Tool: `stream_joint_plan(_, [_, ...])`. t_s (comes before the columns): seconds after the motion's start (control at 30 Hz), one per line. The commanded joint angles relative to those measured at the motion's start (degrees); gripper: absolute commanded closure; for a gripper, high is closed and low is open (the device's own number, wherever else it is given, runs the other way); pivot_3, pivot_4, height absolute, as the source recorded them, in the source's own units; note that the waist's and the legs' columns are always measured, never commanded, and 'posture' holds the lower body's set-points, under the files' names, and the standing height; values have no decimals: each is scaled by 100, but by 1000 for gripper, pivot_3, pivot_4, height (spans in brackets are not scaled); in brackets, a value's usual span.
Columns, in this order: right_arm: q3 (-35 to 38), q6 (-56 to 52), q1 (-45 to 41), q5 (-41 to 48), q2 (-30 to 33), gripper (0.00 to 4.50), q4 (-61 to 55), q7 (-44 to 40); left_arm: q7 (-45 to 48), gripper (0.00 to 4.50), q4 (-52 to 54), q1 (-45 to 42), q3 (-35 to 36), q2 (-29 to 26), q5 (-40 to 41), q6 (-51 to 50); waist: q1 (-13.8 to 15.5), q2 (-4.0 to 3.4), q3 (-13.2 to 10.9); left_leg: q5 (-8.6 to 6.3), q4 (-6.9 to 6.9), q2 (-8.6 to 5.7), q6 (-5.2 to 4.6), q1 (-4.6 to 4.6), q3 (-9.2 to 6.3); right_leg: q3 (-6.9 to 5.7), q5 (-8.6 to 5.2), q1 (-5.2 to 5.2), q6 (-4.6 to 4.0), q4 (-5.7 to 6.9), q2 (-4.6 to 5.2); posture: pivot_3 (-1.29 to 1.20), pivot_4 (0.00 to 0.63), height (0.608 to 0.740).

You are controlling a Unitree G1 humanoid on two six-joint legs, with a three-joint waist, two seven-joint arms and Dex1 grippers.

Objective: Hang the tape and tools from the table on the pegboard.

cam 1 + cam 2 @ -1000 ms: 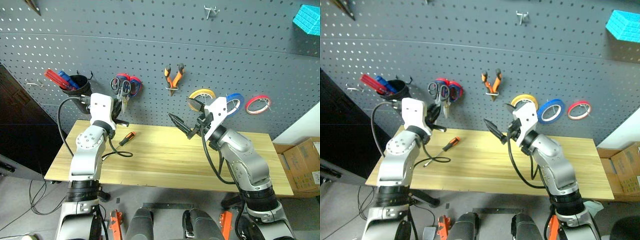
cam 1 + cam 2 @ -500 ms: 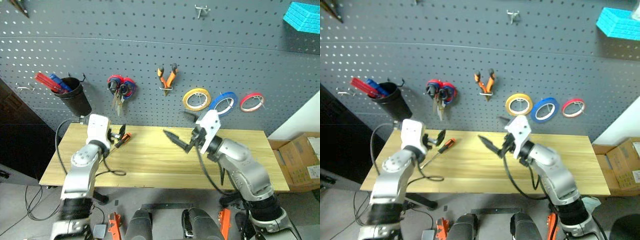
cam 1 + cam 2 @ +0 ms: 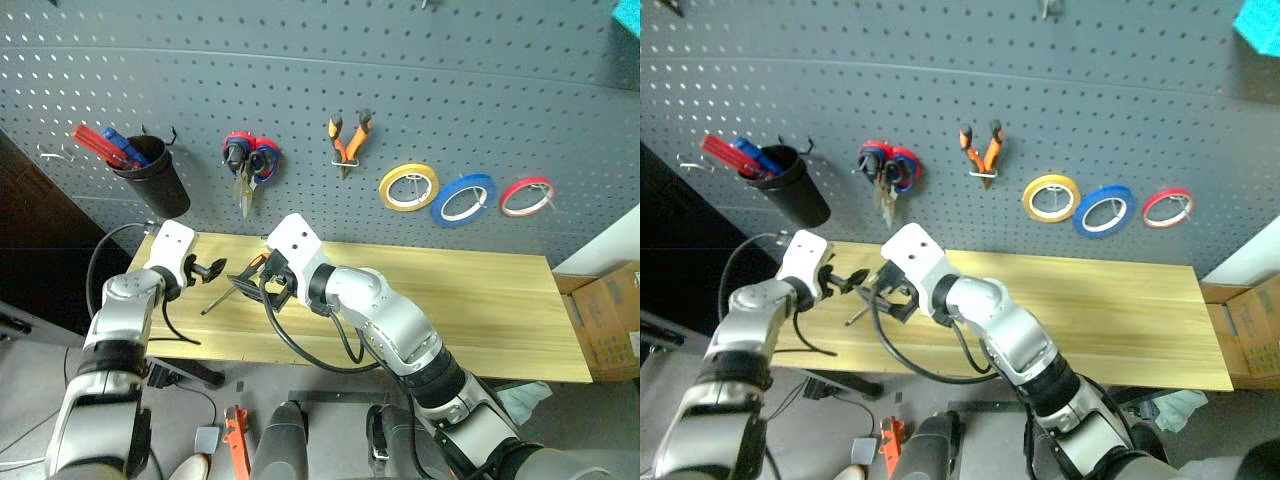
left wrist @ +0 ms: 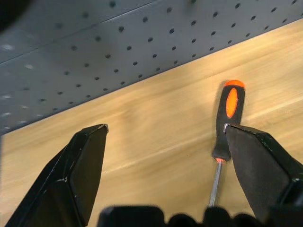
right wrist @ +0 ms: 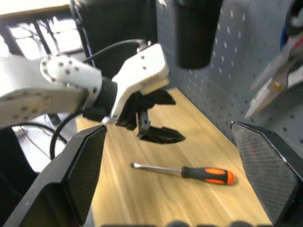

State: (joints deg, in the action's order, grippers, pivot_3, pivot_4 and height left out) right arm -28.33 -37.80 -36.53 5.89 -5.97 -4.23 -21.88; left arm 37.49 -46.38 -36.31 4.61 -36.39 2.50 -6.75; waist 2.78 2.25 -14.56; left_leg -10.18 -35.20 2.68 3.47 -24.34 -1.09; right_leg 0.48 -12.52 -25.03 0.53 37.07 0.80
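Right gripper [image 3: 243, 277] swung across from counter middle to screwdriver [image 3: 232, 284] at counter [image 3: 470, 310] 9 o'clock end; left gripper [image 3: 207, 268] dropped beside it, jaws sprung wide. Both jaws released. Counter's 3 o'clock half bare.

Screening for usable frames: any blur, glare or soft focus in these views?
Left wrist view: the pegboard and table are smeared, but the screwdriver reads clearly. Right wrist view: the scissors at the edge are soft. Left eye view: even light, no glare on the blue tape.
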Motion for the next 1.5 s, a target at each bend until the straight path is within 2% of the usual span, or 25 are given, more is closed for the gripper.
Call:
stream_joint_plan(0.03, [-53, -322, -82, -85, -9, 0, -286, 43, 517, 278, -793, -542, -87, 126, 15, 241, -10, 5, -45, -1, -2, -1, -1, -38, 0, -1, 14, -35, 27, 5, 0, 95, 353, 740])
stream_joint_plan(0.3, [-423, -1008, -85, -400, 629, 0, -590, -123, 966, 278, -2056, -1319, -354, 306, -296, 631, -265, 16, -293, -37, 0, 2, -48, -65, -25, -30, -9, -54, 20, 21, -2, 40, 381, 740])
stream_joint_plan(0.53, [-397, -1229, -111, -460, 596, 0, -611, -71, 1042, 278, -2453, -1456, -596, 237, -675, 654, -411, 23, -365, -36, -3, 6, -48, -61, -38, -40, -49, -78, 44, 99, -7, 30, 383, 740])
stream_joint_plan(0.63, [-336, -1268, -146, -439, 563, 0, -586, -76, 1084, 863, -2499, -1483, -584, 197, -717, 652, -442, 24, -391, -36, -4, 7, -47, -60, -41, -44, -50, -78, 46, 103, -8, 32, 381, 740])
stream_joint_plan(0.87, [-223, -1163, -209, -482, 695, 0, -452, -122, 1209, 3312, -2560, -1472, -563, 68, -759, 561, -441, 22, -395, -35, -13, 6, -46, -61, -37, -42, -50, -78, 47, 100, -6, 37, 372, 740])
stream_joint_plan(0.9, [-216, -1152, -205, -484, 708, 0, -443, -128, 1223, 3476, -2565, -1462, -563, 55, -763, 564, -441, 23, -395, -35, -13, 6, -46, -62, -37, -42, -51, -78, 47, 100, -6, 37, 371, 740])
stream_joint_plan(1.13, [-171, -1056, -145, -452, 764, 0, -483, -196, 1243, 3476, -2430, -1452, -593, 40, -785, 612, -436, 25, -394, -35, -11, 6, -46, -61, -37, -44, -50, -78, 47, 99, -6, 58, 336, 740])
stream_joint_plan(1.2, [-16, -1060, -19, -260, 867, 0, -758, -389, 1286, 3476, -2037, -1401, -518, 56, -657, 660, -429, 26, -393, -35, -11, 6, -46, -62, -37, -44, -51, -78, 47, 99, -6, 68, 317, 740])
stream_joint_plan(1.27, [181, -957, 226, -89, 1168, 0, -1107, -632, 1223, 3476, -1130, -1071, -355, 69, -430, 506, -410, 30, -391, -35, -11, 7, -45, -66, -41, -48, -50, -78, 47, 98, -6, 79, 303, 740])
stream_joint_plan(1.4, [1048, -811, 965, 1049, 1466, 0, -2006, -1403, 112, 3476, 2253, 419, 184, 237, -290, -425, -358, 45, -376, -37, 0, -1, -29, -69, -40, -56, -38, -74, 28, 89, 26, 123, 246, 740])
stream_joint_plan(1.5, [1660, -822, 1217, 1880, 1463, 0, -2502, -1715, -862, 3476, 4770, 1433, 525, 639, -477, -937, -320, 64, -355, -39, 3, 2, 4, -69, -40, -54, -36, -74, 25, 83, 43, 174, 196, 740])
